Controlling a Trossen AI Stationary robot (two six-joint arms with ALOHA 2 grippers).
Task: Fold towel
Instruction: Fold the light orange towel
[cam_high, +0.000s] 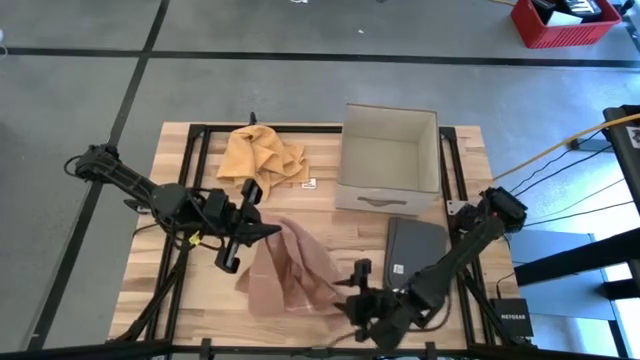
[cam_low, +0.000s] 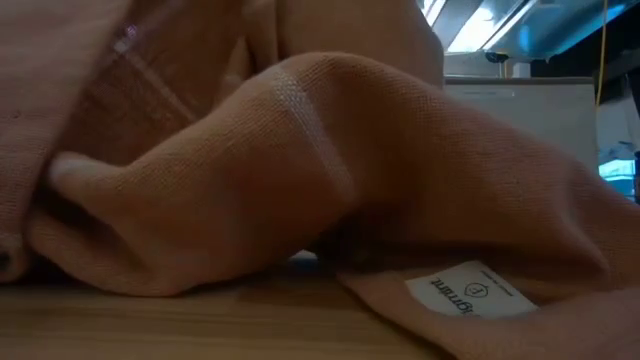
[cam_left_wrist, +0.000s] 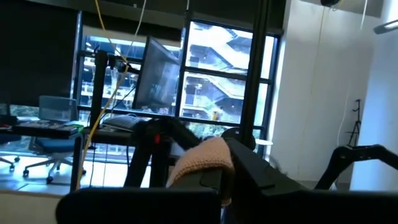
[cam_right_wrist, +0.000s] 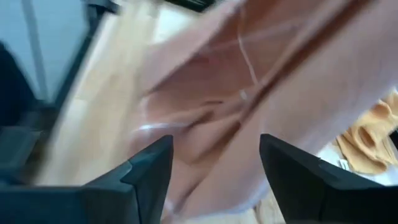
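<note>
The pink towel (cam_high: 295, 268) lies bunched on the wooden table (cam_high: 200, 300), near the front edge. In the low view the towel (cam_low: 300, 170) fills the picture, its white label (cam_low: 470, 290) lying at the table top. My left gripper (cam_high: 268, 230) comes in from the table's left and is shut on the towel's far left part. My right gripper (cam_high: 350, 296) stands open at the towel's near right edge, with the cloth (cam_right_wrist: 211, 118) between and ahead of its fingers. My left gripper pinches a bunched bit of the towel (cam_left_wrist: 205, 158) between its two fingers, coming about level from the table's left. That part is raised, and the rest drapes slack down onto the table (cam_high: 290, 285). My right gripper has cloth between its open fingers (cam_right_wrist: 149, 168); whether they touch it I cannot tell.
A crumpled yellow cloth (cam_high: 262, 155) lies at the far left of the table. An open cardboard box (cam_high: 390, 160) stands far right. A dark grey folded item (cam_high: 415, 250) lies in front of the box, beside my right arm.
</note>
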